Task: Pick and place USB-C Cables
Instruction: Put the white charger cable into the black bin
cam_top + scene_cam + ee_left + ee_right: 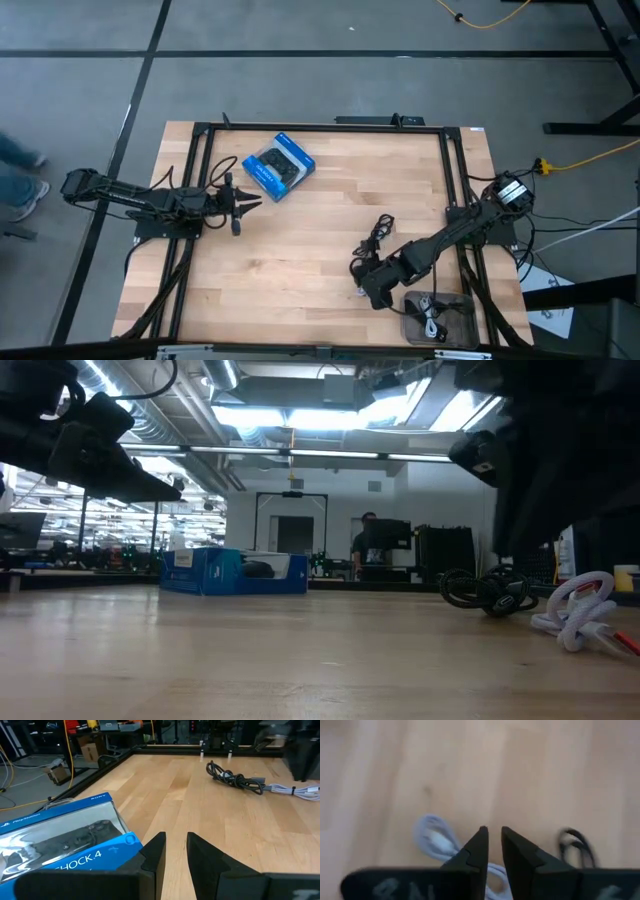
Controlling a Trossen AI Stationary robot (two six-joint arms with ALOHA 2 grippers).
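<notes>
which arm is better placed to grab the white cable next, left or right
Right. Its pincer hangs directly over the white cable, fingers slightly apart. The left pincer sits across the table beside the blue box, far from that cable.

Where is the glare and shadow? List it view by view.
High view: even light on the table, no hard shadows. Low view: ceiling lights backlight the scene, and the black cable shows as a silhouette. Left wrist view: glare streaks the blue box window. Right wrist view: no glare on the white cable.
</notes>
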